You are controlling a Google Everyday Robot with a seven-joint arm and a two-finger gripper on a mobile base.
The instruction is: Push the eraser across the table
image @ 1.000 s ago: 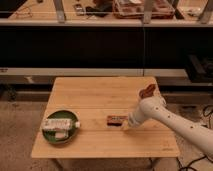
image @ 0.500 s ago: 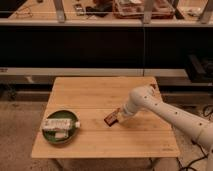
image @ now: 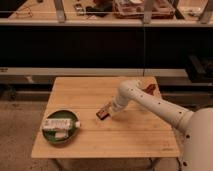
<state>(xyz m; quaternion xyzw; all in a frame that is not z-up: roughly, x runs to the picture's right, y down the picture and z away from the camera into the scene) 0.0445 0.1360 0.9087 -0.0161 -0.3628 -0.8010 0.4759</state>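
Note:
The eraser, a small dark block with an orange-red face, lies near the middle of the light-wood table, turned at an angle. My gripper is at the end of the white arm that reaches in from the right; it is shut and its tip presses against the eraser's right end. Nothing is held between the fingers.
A round green plate with a white-and-green packet sits at the table's front left. A small brown object lies near the table's far right edge. A long dark shelving bench runs behind the table.
The arm has swept left across the table with the gripper shut. The eraser has slid left and rotated from lying level to a diagonal angle.

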